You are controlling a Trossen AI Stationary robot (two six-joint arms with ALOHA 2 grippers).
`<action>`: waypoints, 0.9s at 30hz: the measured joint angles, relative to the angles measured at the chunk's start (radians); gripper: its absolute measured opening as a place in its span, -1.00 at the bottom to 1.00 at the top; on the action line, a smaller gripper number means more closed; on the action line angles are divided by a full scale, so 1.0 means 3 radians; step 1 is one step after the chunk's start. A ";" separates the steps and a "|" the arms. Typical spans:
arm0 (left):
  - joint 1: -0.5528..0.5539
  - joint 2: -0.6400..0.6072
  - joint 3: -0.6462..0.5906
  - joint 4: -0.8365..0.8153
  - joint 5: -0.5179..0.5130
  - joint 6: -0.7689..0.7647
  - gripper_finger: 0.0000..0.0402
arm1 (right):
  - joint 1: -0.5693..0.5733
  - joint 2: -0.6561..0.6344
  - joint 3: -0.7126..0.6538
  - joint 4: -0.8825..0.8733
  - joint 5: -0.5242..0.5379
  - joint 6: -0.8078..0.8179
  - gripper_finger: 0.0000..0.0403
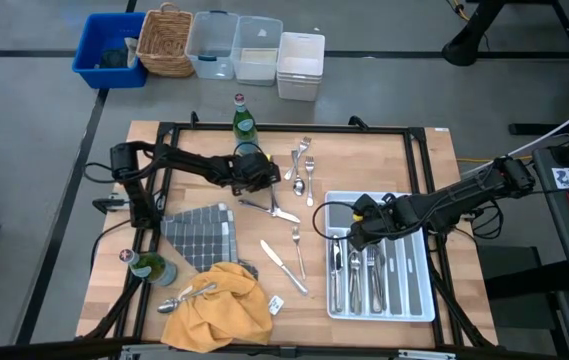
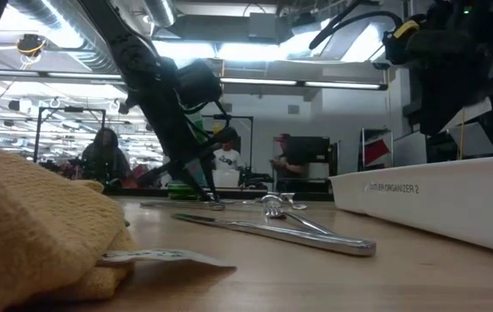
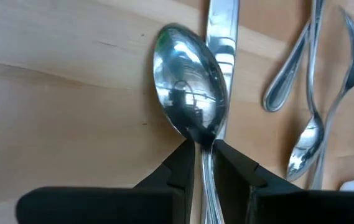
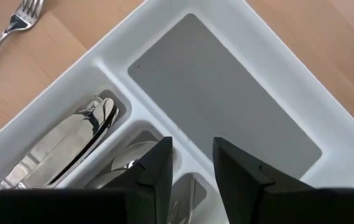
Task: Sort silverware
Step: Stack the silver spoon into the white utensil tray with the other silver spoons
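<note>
The left claw (image 3: 203, 163) is closing around the neck of a shiny spoon (image 3: 190, 93), its mirror-bright bowl just ahead of the fingertips, seemingly touching the desk (image 3: 58, 106). The right claw (image 4: 192, 163) hovers parted and empty over the white tray (image 4: 226, 81), knives (image 4: 71, 146) just beside it.

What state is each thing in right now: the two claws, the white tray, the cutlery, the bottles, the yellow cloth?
Left gripper: jaws closing on spoon, by its neck.
Right gripper: jaws open, empty, above the tray.
White tray: partly filled; wide top compartment empty.
Loose silverware: scattered flat on the table.
Green bottles: upright.
Yellow cloth: crumpled, spoon lying on it.
Clear bins: lying open.
</note>
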 joint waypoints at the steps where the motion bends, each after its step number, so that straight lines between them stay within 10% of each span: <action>1: 0.0000 0.0027 0.0000 0.0038 0.0000 0.0000 -0.78 | 0.0000 0.0000 0.0000 0.0005 0.0001 0.0000 -0.42; 27: -0.0006 -0.0062 -0.0005 0.0237 0.0047 0.0123 -0.99 | 0.0001 0.0000 0.0000 0.0024 -0.0010 0.0000 -0.42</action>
